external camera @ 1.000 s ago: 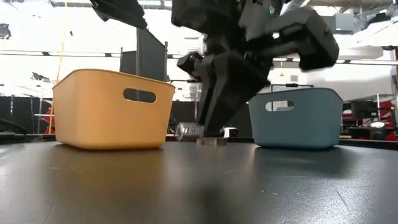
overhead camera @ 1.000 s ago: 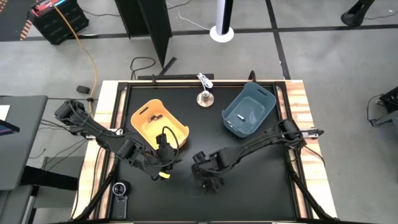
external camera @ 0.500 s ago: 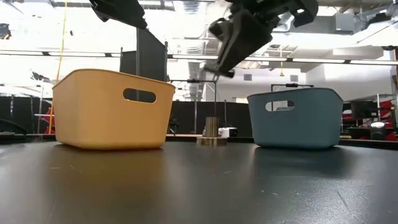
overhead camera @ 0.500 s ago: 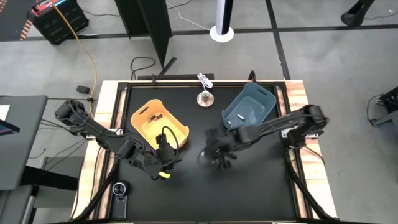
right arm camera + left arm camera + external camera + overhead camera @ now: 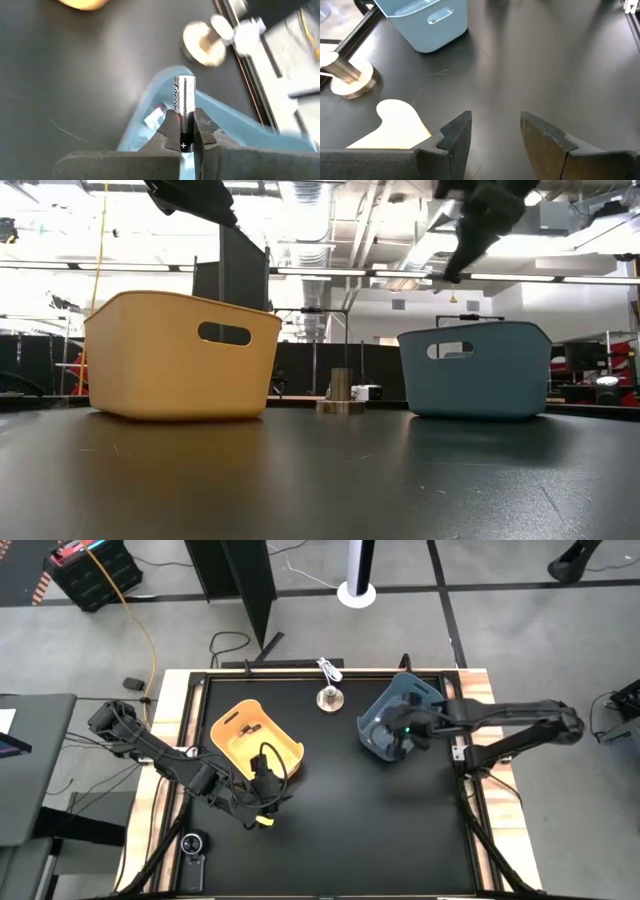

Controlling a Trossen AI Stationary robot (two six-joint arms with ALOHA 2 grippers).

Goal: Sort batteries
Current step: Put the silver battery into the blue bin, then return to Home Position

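Observation:
My right gripper (image 5: pixel 400 730) hangs over the blue bin (image 5: pixel 412 708), shut on a silvery battery (image 5: pixel 183 102) with a dark end. It shows high up in the low view (image 5: pixel 485 220), above the bin (image 5: pixel 475 370). A small battery (image 5: pixel 153 118) lies on the blue bin's floor. The yellow bin (image 5: pixel 255 737) holds dark batteries (image 5: pixel 248 728). My left gripper (image 5: pixel 262 802) waits open just off the yellow bin's near corner, its fingers (image 5: pixel 456 137) apart over bare table. My right gripper pinches the battery's dark, plus-marked end (image 5: pixel 183 142) between its two fingers (image 5: pixel 171 131). The battery lies along the fingers, and its silvery end (image 5: pixel 183 82) sticks out past the fingertips. It is lifted clear, above the blue bin's rim.
A round metal knob with a white cord (image 5: pixel 328 697) stands near the far edge between the two bins. A black round device (image 5: pixel 193 845) sits at the near-left corner of the black tabletop. Open black tabletop stretches across the middle and near side (image 5: pixel 380 830).
My right gripper has risen from the table's near middle and swung toward the far right, ending above the blue bin. It stayed shut, and the battery went up with it, lifted clear of the table.

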